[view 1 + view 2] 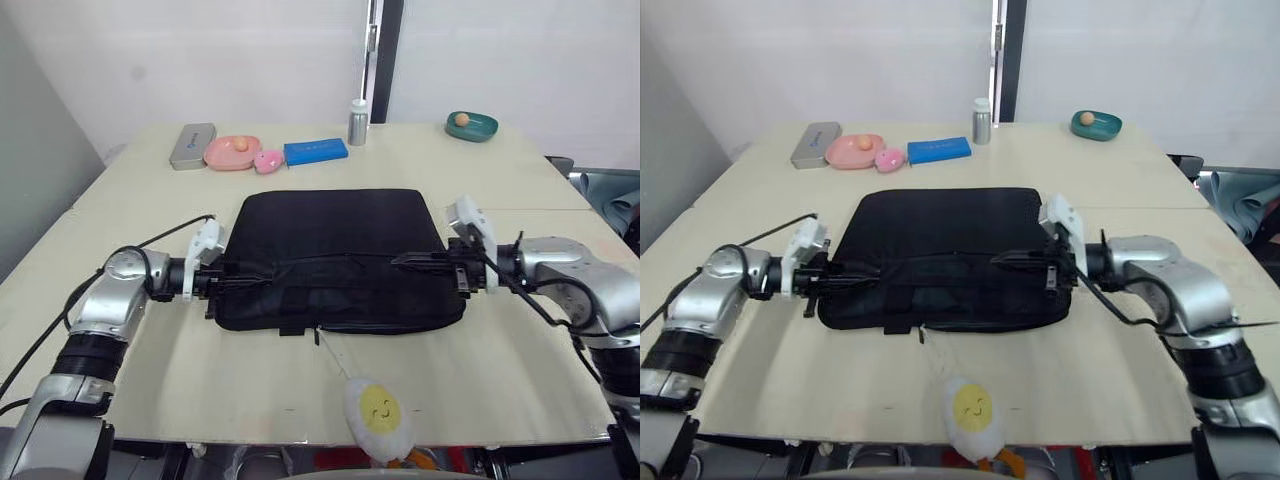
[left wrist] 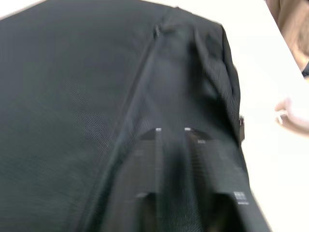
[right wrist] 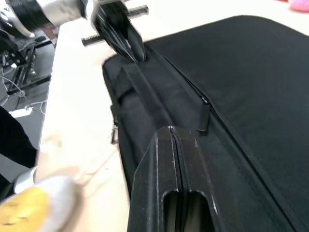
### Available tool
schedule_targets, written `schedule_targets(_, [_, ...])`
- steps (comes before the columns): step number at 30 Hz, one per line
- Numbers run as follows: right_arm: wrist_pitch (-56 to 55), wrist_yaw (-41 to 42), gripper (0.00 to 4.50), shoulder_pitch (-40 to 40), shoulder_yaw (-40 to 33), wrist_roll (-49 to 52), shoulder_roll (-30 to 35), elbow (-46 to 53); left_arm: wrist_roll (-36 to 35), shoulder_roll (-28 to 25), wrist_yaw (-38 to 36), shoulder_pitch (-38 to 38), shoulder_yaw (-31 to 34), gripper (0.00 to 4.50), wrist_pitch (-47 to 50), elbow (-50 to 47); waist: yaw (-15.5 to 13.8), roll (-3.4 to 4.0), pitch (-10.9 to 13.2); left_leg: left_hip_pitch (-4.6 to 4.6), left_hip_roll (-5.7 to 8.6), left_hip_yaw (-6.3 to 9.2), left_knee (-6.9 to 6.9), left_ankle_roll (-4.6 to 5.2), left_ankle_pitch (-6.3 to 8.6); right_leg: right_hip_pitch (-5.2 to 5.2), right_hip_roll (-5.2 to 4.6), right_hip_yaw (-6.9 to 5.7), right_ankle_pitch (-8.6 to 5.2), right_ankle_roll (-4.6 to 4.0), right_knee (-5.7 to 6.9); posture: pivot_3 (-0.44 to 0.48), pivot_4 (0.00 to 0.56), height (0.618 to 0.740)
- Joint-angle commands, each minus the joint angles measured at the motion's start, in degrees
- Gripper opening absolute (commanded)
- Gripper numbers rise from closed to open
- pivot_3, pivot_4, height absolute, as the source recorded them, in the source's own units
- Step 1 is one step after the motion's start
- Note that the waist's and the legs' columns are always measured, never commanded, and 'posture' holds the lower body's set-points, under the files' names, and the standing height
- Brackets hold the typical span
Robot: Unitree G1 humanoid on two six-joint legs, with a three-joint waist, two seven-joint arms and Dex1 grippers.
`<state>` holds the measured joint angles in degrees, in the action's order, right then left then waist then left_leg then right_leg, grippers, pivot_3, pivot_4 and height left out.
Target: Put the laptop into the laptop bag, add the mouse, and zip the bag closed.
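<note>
The black laptop bag [image 1: 340, 225] lies flat in the middle of the table, its strap and zipper line running along the near half. My left gripper [image 1: 232, 273] is at the bag's left end, its fingers closing on the fabric there; the right wrist view shows it [image 3: 133, 54] meeting the bag's corner. My right gripper [image 1: 402, 262] reaches in from the right end, shut, lying along the strap [image 3: 145, 96]. A zipper pull [image 3: 203, 117] lies free just ahead of it. The laptop and the mouse are hidden.
Along the far edge stand a grey tin case [image 1: 192, 145], a pink dish [image 1: 232, 151], a pink toy [image 1: 268, 160], a blue box [image 1: 315, 151], a silver bottle [image 1: 357, 122] and a green dish [image 1: 471, 126]. An egg plush [image 1: 379, 410] hangs at the front edge.
</note>
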<state>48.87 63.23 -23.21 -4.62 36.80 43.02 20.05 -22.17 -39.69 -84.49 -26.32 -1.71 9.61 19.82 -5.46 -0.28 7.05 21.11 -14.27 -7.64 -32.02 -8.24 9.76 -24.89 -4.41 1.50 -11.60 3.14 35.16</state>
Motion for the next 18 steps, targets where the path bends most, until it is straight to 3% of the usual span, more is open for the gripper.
schedule_targets(1, [3.62, -2.16, 0.0, 2.33, -6.79, 6.16, 2.95, 7.1, 1.44, 0.16, -2.33, -1.57, -1.06, 0.04, -2.77, 2.88, -0.17, -0.01, 0.0, 0.0, 0.0, 0.01, -0.01, 0.01, 0.01, 0.01, 0.0, 0.0, 0.0, 0.0, 0.0, 0.0, 0.15, 0.74])
schedule_targets(2, [4.97, -2.76, 0.0, 3.7, -8.4, 7.58, 4.09, 8.76, 1.5, 0.17, -2.8, -1.46, -1.26, 0.04, -3.0, 3.07, -0.32, 0.0, 0.0, -0.01, 0.0, 0.0, -0.03, 0.01, 0.02, 0.02, 0.0, 0.01, 0.0, 0.0, 0.0, 0.0, 0.15, 0.74])
schedule_targets(5, [9.01, -3.69, 0.79, 8.76, -13.48, 11.86, 8.13, 13.31, 1.87, 0.05, -3.52, -1.06, -1.84, 0.0, -3.47, 3.42, -0.72, 0.0, 0.0, -0.02, 0.0, 0.01, -0.06, 0.04, 0.06, 0.04, -0.02, 0.03, 0.0, 0.0, 0.03, 0.0, 0.15, 0.74])
schedule_targets(11, [19.28, -9.75, 2.84, 17.51, -23.08, 31.52, 14.07, 24.08, 4.62, -1.08, -4.81, 1.62, -3.09, 0.0, -7.85, 4.55, -0.69, 0.04, -0.04, -0.08, 0.0, 0.01, -0.13, 0.04, 0.14, 0.07, -0.03, 0.08, 0.0, 0.02, 0.11, 0.0, 0.15, 0.74])
schedule_targets(15, [19.25, -19.85, 4.26, 22.59, -22.64, 44.23, 16.4, 28.47, 4.06, -1.13, -4.72, 2.47, -2.37, 0.0, -8.87, 4.3, -0.6, 0.09, -0.07, -0.11, 0.0, 0.0, -0.2, 0.01, 0.16, 0.07, -0.03, 0.11, 0.0, 0.04, 0.18, 0.0, 0.15, 0.74])
schedule_targets(16, [18.9, -23.86, 4.48, 22.9, -19.83, 46.26, 16.26, 28.93, 4.5, -1.07, -4.8, 2.56, -2.65, 0.0, -9.62, 4.89, -0.58, 0.09, -0.09, -0.11, 0.0, 0.0, -0.23, -0.03, 0.19, 0.07, -0.03, 0.12, 0.0, 0.05, 0.19, 0.0, 0.15, 0.74])
schedule_targets(18, [18.02, -30.43, 4.48, 22.92, -15.1, 48.96, 16.17, 29.28, 4.92, -1.16, -5.31, 2.95, -3.14, 0.0, -10.32, 5.4, -0.52, 0.08, -0.13, -0.13, 0.01, 0.01, -0.3, -0.36, 0.39, 0.1, -0.05, 0.14, 0.02, 0.09, 0.2, 0.0, 0.15, 0.74])
